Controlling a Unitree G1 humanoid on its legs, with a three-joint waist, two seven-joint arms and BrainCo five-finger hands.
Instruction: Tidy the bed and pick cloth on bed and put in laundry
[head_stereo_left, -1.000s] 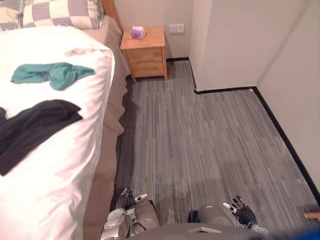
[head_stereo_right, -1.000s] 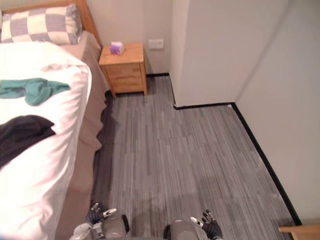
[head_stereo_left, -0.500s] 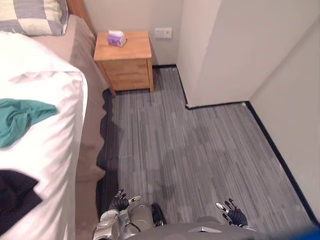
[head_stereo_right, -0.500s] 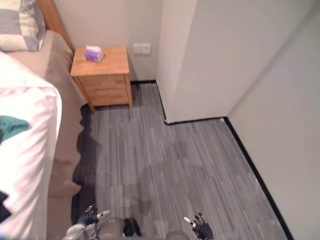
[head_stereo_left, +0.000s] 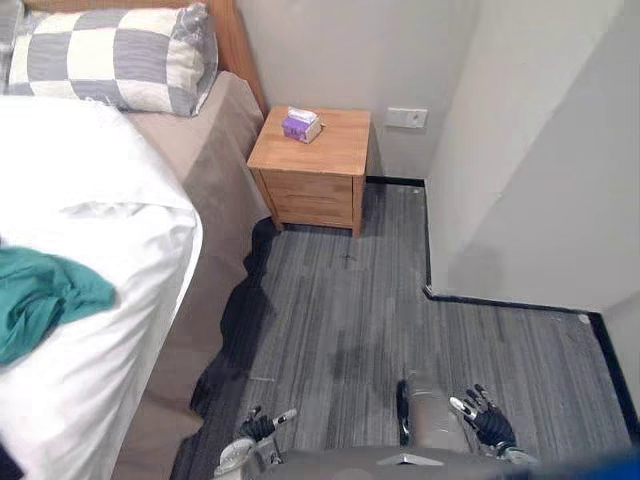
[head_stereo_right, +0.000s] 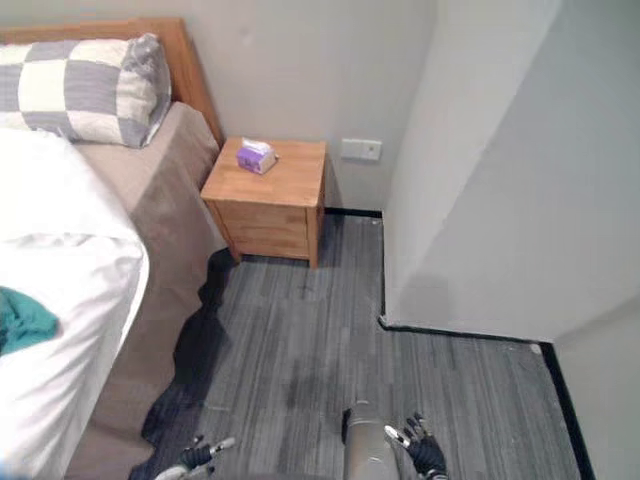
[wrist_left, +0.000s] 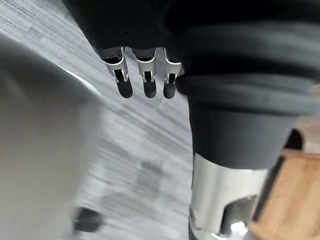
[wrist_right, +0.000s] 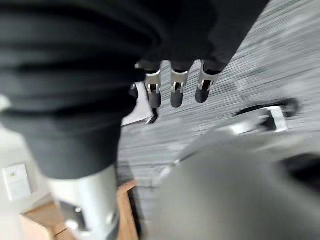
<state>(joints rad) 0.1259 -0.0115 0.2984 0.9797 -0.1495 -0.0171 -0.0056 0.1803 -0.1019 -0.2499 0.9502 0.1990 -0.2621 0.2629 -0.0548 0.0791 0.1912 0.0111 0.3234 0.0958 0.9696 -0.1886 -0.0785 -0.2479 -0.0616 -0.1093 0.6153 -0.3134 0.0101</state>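
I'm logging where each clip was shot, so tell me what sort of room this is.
A bedroom, most likely: a bed with a white duvet and a checked pillow, a wooden nightstand beside it carrying a tissue box, and a teal cloth lying on the duvet.

Teal crumpled cloth (head_stereo_left: 40, 297) lies on the white-quilted bed (head_stereo_left: 110, 190) — wooden nightstand (head_stereo_left: 315, 175) to its right, purple tissue box (head_stereo_left: 300, 125) on top.
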